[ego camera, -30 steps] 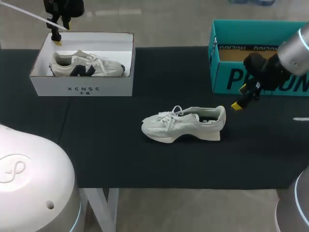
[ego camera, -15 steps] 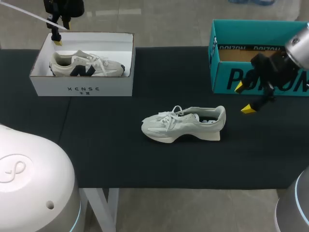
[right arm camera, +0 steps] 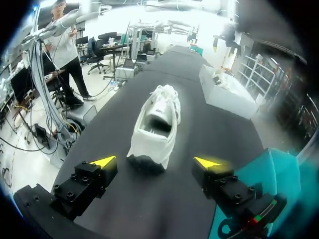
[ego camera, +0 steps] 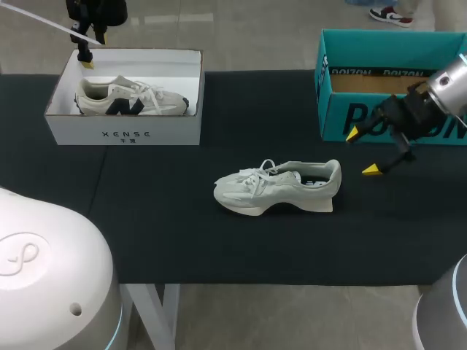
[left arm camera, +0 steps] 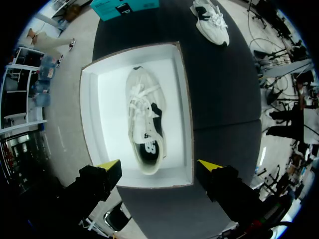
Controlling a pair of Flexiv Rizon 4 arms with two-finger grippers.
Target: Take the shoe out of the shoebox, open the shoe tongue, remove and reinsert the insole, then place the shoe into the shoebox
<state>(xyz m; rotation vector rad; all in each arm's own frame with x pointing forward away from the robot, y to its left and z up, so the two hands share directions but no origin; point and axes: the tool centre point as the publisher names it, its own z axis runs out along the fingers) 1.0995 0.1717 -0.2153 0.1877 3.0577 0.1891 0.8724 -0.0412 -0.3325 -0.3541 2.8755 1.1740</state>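
Observation:
A white shoe (ego camera: 277, 188) lies on its sole mid-table, toe to the left. My right gripper (ego camera: 362, 152) hangs open just right of its heel, in front of the teal shoebox (ego camera: 332, 109). In the right wrist view the shoe (right arm camera: 157, 124) lies ahead of the open gripper (right arm camera: 154, 162), heel nearest, with nothing between the fingers. A white shoebox (ego camera: 124, 133) at the back left holds a second shoe with a dark logo (ego camera: 131, 98). My left gripper (ego camera: 86, 55) hovers open over that box's far left corner; its wrist view looks down on the boxed shoe (left arm camera: 144, 127).
The black table cover (ego camera: 182, 240) spans the table, bare in front of the shoe. The teal box (right arm camera: 294, 184) sits close beside my right gripper. The white box's rim (left arm camera: 184, 99) lies under my left gripper (left arm camera: 159, 167).
My right gripper has come down a little and turned, so both yellow tips now show. The left arm and both shoes have not moved.

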